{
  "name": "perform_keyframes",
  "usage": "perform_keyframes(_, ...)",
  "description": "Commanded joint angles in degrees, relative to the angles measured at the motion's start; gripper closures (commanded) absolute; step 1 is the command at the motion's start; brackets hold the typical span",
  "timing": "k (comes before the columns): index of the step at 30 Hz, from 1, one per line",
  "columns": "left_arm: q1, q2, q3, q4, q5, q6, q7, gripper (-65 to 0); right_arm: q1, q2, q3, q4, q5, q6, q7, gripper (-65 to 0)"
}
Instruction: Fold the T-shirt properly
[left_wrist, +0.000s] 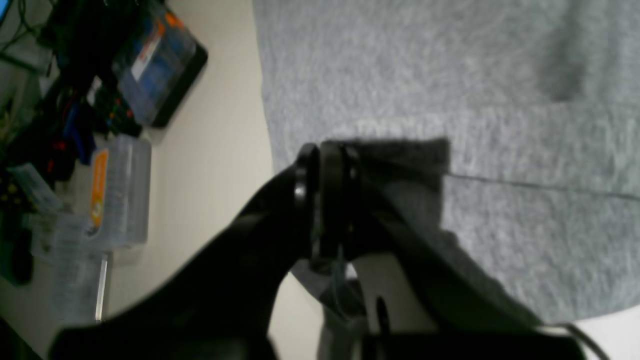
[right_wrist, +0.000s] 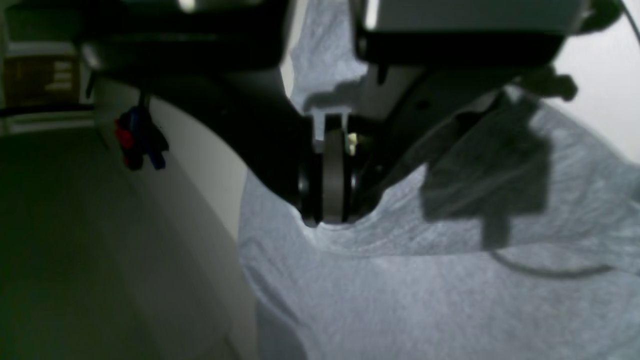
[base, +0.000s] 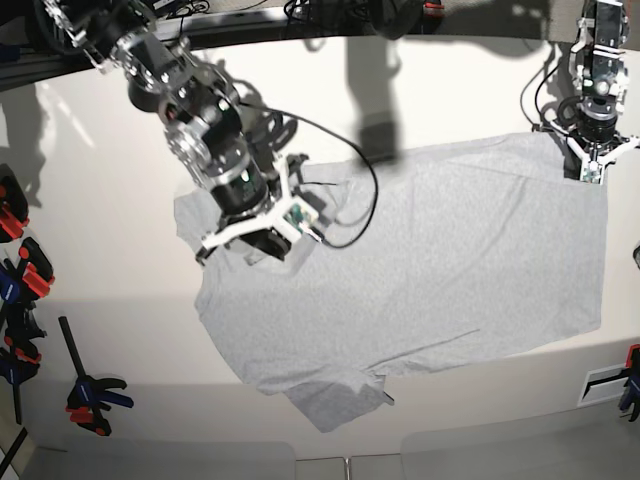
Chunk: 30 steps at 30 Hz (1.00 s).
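The light heather-grey short-sleeved cotton T-shirt (base: 420, 270) is spread plain side up across the cream-white bench (base: 90, 250), mostly flat, one sleeve poking out toward the bench's near edge. The left gripper (base: 591, 172) sits at the shirt's far corner, and in the left wrist view its black fingers (left_wrist: 325, 200) are pressed together on a bit of the grey fabric there. The right gripper (base: 262, 245) is over the shirt's opposite end by the collar, fingers (right_wrist: 332, 175) closed tight with the cloth lying beneath the tips. A black cable (base: 360, 190) loops across the shirt next to that arm. Clear plastic organiser boxes (left_wrist: 120, 190) sit on the bench beyond the shirt's edge.
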Motion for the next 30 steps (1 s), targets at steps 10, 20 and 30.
perform_keyframes(10,-2.5,-1.3,-0.5,-3.4,0.7,1.4,-1.4,0.0,4.9,-3.0,0.6,-10.5,-4.8,-7.1,0.6,0.0)
perform_keyframes(20,-2.8,-1.3,-0.5,-3.6,0.6,1.4,-7.9,0.0,5.3,-4.4,0.6,-10.8,-1.2,-2.3,4.3,0.0)
perform_keyframes(30,-4.0,-1.3,-0.5,-6.8,0.6,1.4,-8.2,0.0,9.1,-8.6,0.6,-16.0,-0.9,-1.5,4.7,0.0)
